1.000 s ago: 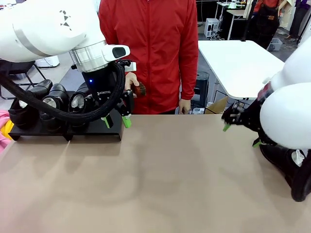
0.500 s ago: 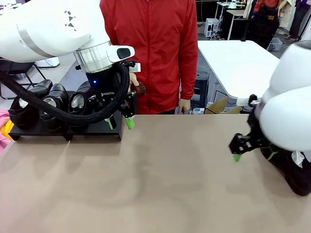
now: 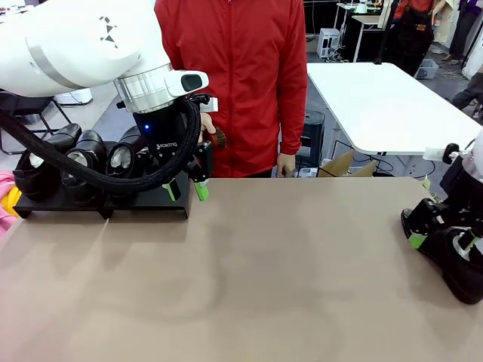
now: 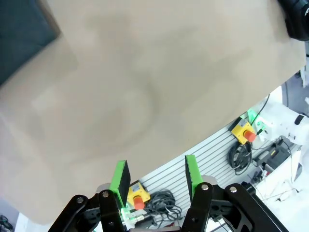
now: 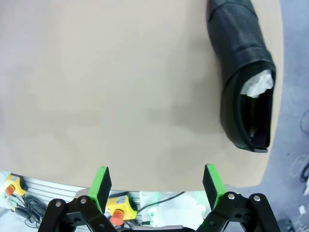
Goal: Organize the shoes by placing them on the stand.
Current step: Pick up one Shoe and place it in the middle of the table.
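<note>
Across the tan worktop (image 3: 287, 271) a person in a red jacket (image 3: 234, 83) stands at the far edge, holding a small brown round object (image 3: 218, 139) in one hand. At our far left the black stand (image 3: 106, 204) already carries several glossy black shoes (image 3: 83, 162) in a row, toes away from us and pale linings showing, and its right end looks free. One shoe (image 3: 456, 264) lies loose on the worktop at our far right edge, well apart from the stand; in the right wrist view it (image 5: 246, 82) rests on its sole with white paper stuffing in its opening.

Our left claw (image 3: 183, 189) hangs high over the bare worktop beside the stand, its green pads part-way apart with nothing between them. Our right claw (image 3: 441, 240) is still well above the worktop beside the loose shoe, jaws wide and empty, neither pad at the shoe yet.

We judge that we are on the pick-up of the last loose shoe. The next move calls for settling the right claw so its pads straddle the shoe's upper, then closing firmly, since the glossy leather may slip. After that comes a long carry across the worktop to the stand, where our left arm is near the free spot and should clear it first
</note>
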Controlling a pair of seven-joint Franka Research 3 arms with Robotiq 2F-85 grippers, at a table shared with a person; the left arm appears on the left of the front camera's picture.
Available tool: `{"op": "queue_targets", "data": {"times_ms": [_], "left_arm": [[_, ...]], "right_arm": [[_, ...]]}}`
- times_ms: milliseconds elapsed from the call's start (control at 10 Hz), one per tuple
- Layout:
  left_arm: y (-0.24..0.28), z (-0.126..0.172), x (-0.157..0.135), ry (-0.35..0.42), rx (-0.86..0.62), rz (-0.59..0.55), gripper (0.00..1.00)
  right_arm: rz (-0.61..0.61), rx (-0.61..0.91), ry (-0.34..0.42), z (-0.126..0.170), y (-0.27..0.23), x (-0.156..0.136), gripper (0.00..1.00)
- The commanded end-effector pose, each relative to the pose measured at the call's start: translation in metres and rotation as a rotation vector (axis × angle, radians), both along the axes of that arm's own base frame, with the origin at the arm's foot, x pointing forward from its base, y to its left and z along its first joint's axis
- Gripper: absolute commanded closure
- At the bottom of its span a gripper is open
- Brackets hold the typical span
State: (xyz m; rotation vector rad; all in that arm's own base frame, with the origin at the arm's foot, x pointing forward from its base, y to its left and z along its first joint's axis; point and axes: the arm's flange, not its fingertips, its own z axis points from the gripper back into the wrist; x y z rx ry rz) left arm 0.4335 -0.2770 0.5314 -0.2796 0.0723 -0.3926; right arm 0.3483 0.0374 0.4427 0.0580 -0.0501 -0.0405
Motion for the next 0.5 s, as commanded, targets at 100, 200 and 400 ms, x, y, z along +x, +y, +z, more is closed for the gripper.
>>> {"op": "queue_targets", "data": {"times_ms": [100, 200, 400], "left_arm": [[0.002, 0.002, -0.001, 0.002, -0.005, 0.004, 0.39], [0.002, 0.002, -0.001, 0.002, -0.005, 0.004, 0.39], [0.002, 0.002, -0.001, 0.002, -0.005, 0.004, 0.39]], "right_arm": [[0.0, 0.0, 0.0, 0.0, 0.0, 0.0, 0.0], [0.003, -0.004, 0.028, -0.012, -0.007, 0.009, 0.0], [-0.03, -0.057, 0.05, -0.031, -0.031, 0.021, 0.0]]}}
